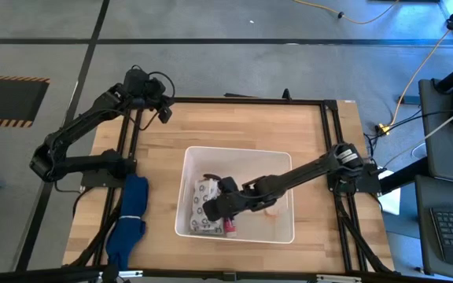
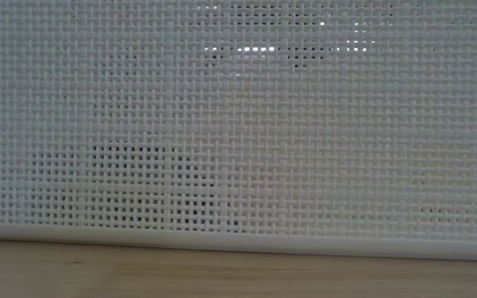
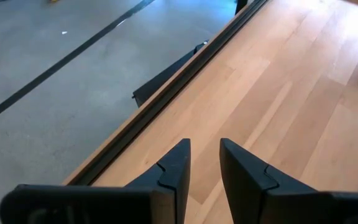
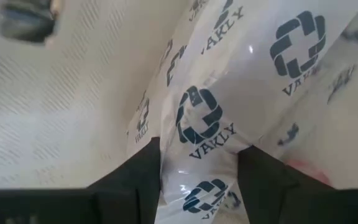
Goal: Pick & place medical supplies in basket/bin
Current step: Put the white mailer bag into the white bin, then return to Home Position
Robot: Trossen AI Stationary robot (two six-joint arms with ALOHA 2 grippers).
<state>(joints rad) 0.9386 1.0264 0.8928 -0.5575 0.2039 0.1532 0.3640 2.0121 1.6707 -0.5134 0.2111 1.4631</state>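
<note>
- From above I see my right pincer [image 1: 213, 211] down inside the white tub [image 1: 283, 161], which sits on the wooden counter [image 1: 234, 126] toward its near edge.
- Its wrist view adds what the overhead hides: the dark fingers [image 4: 135, 177] clamp a glossy soft packet [image 4: 210, 130] printed with dark cross logos.
- The low view shows only the tub's woven mesh wall.
- My left pincer [image 3: 205, 163] waits at the far left, fingers narrowly apart, holding nothing.
</note>
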